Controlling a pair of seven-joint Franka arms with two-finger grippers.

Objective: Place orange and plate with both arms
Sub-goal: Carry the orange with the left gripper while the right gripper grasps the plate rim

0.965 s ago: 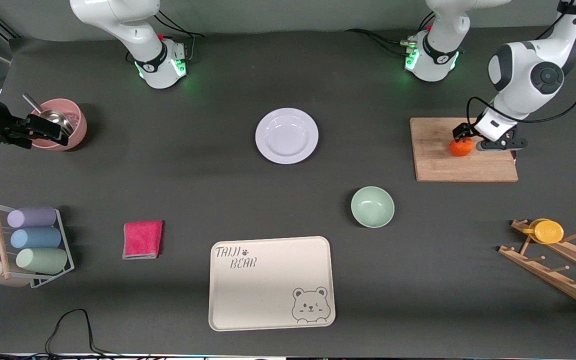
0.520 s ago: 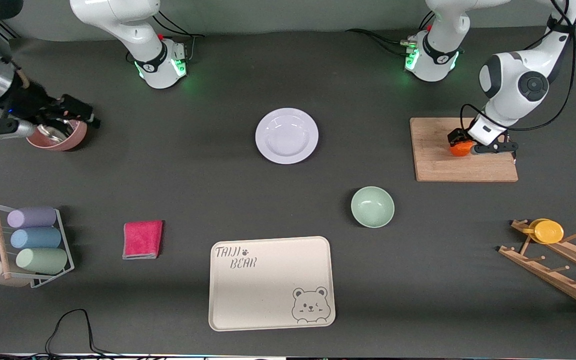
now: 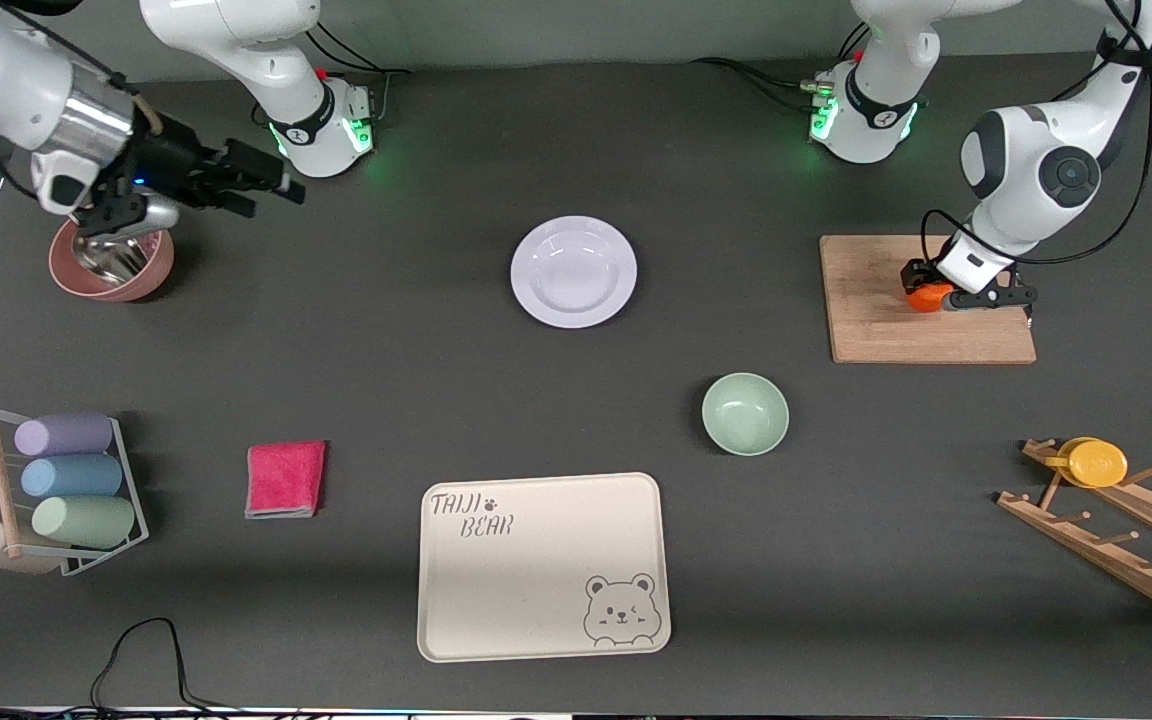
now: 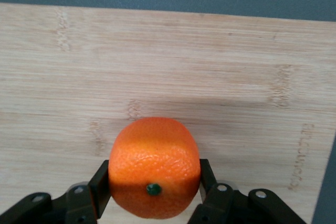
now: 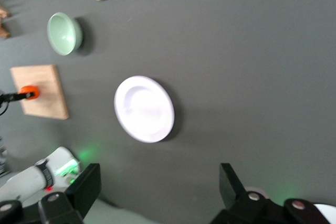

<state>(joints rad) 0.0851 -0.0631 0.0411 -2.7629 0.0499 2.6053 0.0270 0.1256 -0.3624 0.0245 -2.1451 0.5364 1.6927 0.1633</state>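
Observation:
The orange (image 3: 926,297) rests on the wooden cutting board (image 3: 876,330) at the left arm's end of the table. My left gripper (image 3: 928,290) is shut on the orange (image 4: 154,167), one black finger (image 4: 101,184) pressed to each side, the green stem spot facing the camera. The pale white plate (image 3: 573,271) lies flat mid-table, untouched. My right gripper (image 3: 271,187) hangs open in the air over the table between the pink bowl and the right arm's base. In the right wrist view its gripper (image 5: 157,184) holds nothing, and the plate (image 5: 144,108) shows below it.
A mint-green bowl (image 3: 745,413) and a cream bear tray (image 3: 536,600) sit nearer the camera than the plate. A pink bowl (image 3: 112,268) with metal ware, a red cloth (image 3: 285,479) and a cup rack (image 3: 56,490) stand at the right arm's end. A wooden rack holds a yellow mug (image 3: 1096,463).
The left gripper's fingers have closed onto the orange on the board. The right arm has swung from over the pink bowl toward the middle of the table, still open.

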